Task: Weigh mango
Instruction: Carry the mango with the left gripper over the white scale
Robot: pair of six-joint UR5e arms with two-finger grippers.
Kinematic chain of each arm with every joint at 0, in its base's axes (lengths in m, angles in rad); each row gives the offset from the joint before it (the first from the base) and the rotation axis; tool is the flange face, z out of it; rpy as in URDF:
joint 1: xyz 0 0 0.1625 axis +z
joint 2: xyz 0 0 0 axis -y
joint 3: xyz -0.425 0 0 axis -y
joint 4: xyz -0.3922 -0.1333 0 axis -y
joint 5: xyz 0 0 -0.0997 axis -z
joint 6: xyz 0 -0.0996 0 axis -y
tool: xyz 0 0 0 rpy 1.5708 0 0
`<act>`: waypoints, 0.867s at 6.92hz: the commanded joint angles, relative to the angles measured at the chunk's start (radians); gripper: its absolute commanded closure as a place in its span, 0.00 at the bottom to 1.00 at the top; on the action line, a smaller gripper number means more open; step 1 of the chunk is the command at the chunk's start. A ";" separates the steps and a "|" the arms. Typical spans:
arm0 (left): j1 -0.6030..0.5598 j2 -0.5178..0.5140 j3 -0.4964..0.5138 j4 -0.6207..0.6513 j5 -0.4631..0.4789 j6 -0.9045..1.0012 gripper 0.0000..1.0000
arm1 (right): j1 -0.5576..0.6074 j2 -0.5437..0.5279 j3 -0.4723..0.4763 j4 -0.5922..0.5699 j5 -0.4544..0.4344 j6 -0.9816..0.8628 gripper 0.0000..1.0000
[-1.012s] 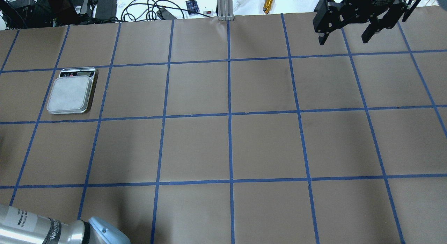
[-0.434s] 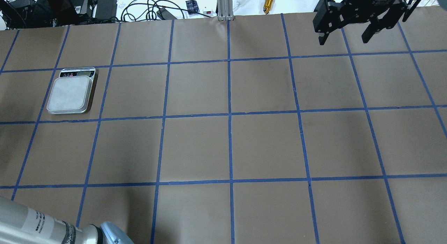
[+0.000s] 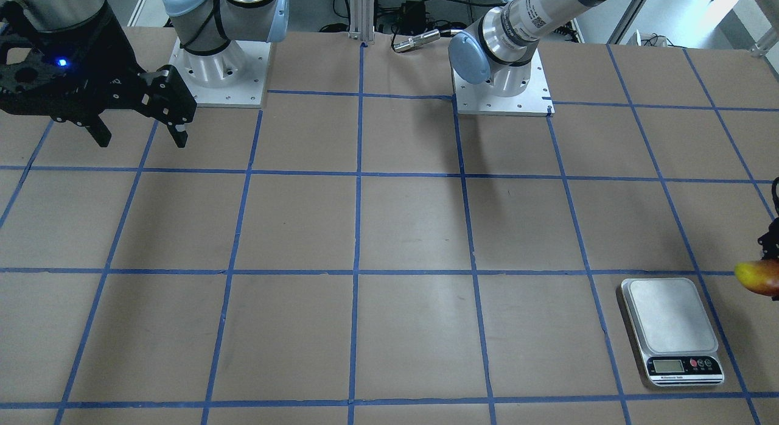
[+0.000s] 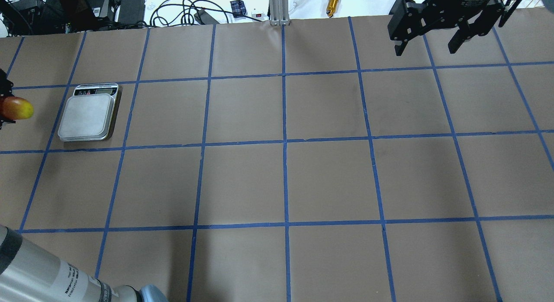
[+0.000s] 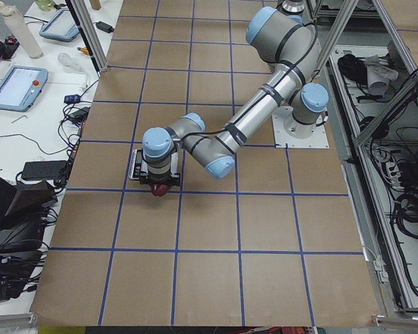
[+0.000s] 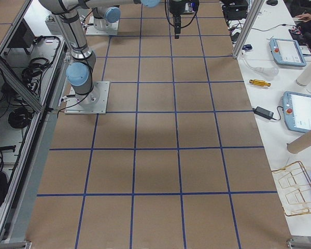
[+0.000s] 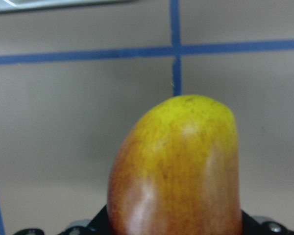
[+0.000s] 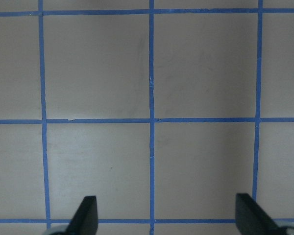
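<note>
The mango [image 4: 16,108], yellow at its tip and red-orange behind, shows at the left edge of the overhead view. It is held above the table beside the silver kitchen scale [image 4: 86,117]. My left gripper [image 5: 159,182] is shut on it. In the left wrist view the mango [image 7: 176,171] sits in the lower middle of the frame and hides most of the fingers. In the front view the mango [image 3: 758,277] is at the right edge, just off the scale [image 3: 671,315], whose platform is bare. My right gripper [image 4: 428,49] is open and empty, high over the far right of the table.
Brown paper with a blue tape grid [image 4: 285,142] covers the table. Cables, a power brick and a brass part [image 4: 333,2] lie beyond its far edge. The left arm's link [image 4: 47,276] crosses the near left corner. The arm bases [image 3: 502,84] stand at the robot's side.
The mango and the left gripper's edge have come into the overhead view at the left, beside the scale. The left arm's link has shifted at the bottom left. The right gripper has not moved.
</note>
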 commanded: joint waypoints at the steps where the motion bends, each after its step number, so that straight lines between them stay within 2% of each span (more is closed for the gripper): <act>1: -0.081 -0.016 -0.006 -0.004 -0.035 -0.146 1.00 | 0.000 -0.001 0.000 0.000 0.001 0.000 0.00; 3: -0.124 -0.023 -0.054 0.013 -0.051 -0.184 1.00 | 0.000 0.000 0.000 0.000 -0.001 0.000 0.00; 6: -0.126 -0.057 -0.059 0.048 -0.089 -0.185 1.00 | 0.000 0.000 0.000 0.000 -0.001 0.000 0.00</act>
